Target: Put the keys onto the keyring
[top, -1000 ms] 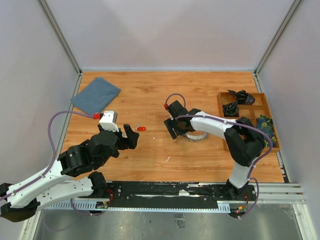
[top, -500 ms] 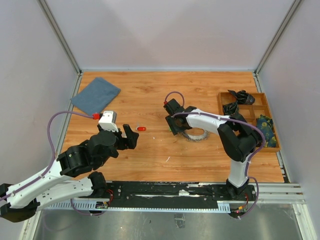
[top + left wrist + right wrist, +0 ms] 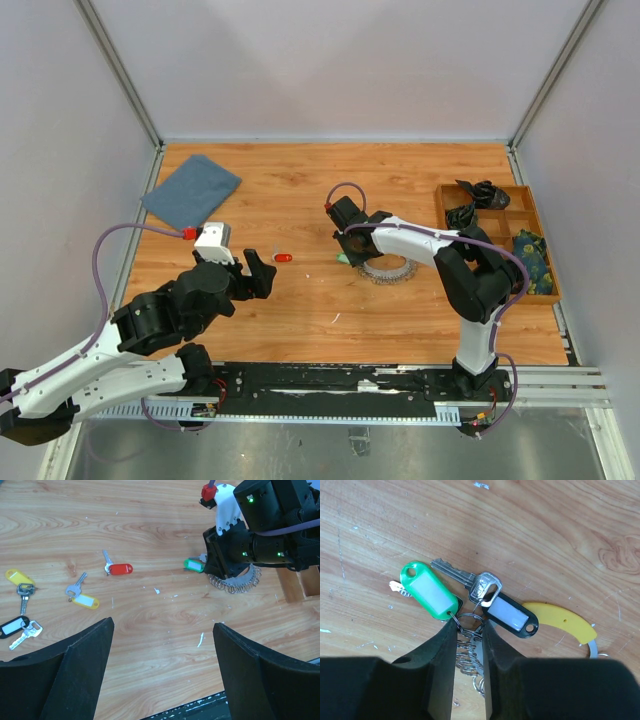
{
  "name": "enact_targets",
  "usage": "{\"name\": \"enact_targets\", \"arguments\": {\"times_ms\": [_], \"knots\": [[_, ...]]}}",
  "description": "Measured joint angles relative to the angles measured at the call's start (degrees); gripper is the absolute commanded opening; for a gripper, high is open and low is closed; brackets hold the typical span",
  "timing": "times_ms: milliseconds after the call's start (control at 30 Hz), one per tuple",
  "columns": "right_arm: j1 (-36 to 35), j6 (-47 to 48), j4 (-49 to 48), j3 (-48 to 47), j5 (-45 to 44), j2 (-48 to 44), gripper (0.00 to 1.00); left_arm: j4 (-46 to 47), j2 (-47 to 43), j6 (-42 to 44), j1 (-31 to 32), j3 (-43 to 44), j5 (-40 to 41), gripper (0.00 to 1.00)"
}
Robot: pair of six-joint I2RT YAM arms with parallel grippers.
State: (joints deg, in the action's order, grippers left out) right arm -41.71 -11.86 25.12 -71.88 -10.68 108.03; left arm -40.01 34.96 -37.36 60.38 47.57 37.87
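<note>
Though grip uncertain, right fingers [image 3: 442,652] astride keyring [image 3: 235,584] by green tag [image 3: 429,591]; left fingers [image 3: 82,652] spread.

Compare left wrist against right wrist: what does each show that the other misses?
Only left wrist: a loose red-tagged key, two yellow-tagged keys, a black-tagged key, and the right arm from outside. Only right wrist: another black tag and a curved yellow section of the keyring beside the right gripper, whose fingers flank the ring loops. Both: the green tag and the keyring.
</note>
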Motion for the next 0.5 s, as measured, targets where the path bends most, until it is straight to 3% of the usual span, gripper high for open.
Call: {"name": "enact_targets", "arguments": {"times_ms": [267, 500], "knots": [[0.0, 0.5, 0.07, -0.5, 0.5, 0.0, 0.02, 0.0, -0.02, -0.15, 0.0, -0.02, 0.0, 0.86], [0.0, 1.68, 0.11, -0.5, 2.78, -0.72, 0.01, 0.0, -0.04, -0.17, 0.0, -0.02, 0.0, 0.86]]}}
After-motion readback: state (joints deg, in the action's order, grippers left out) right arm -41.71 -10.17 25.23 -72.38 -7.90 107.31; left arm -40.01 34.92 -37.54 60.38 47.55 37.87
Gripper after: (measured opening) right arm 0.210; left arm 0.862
